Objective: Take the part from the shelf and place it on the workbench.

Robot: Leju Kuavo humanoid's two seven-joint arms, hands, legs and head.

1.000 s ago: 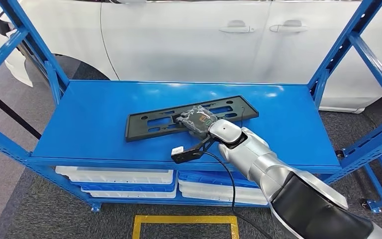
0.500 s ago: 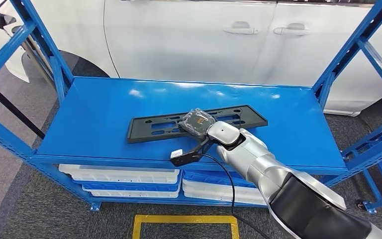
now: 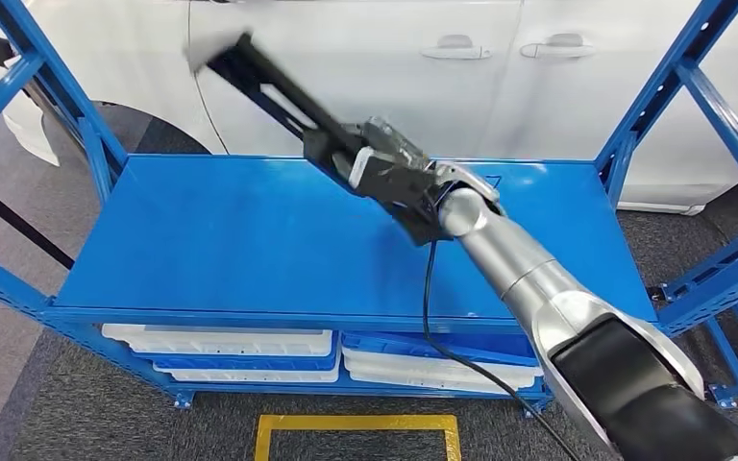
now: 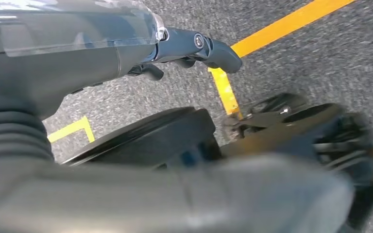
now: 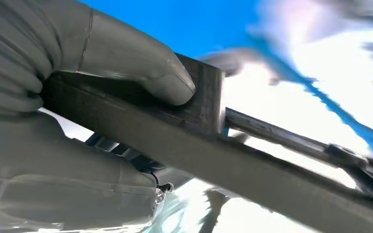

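We are mid-lift: our right hand (image 3: 389,178) clenches its fingers (image 5: 170,82) on the black part (image 3: 279,91), raised tilted above the blue shelf (image 3: 250,240), next needing a carry to the bench; the left hand's (image 4: 126,53) fingers are open

The head view looks forward and down from high on the robot over the blue shelf (image 3: 279,240), its right arm entering from five o'clock. The right wrist view sits very close behind the right hand (image 5: 77,116) gripping the black part (image 5: 252,165), both shared with the head view. The left wrist view faces the floor (image 4: 320,53).
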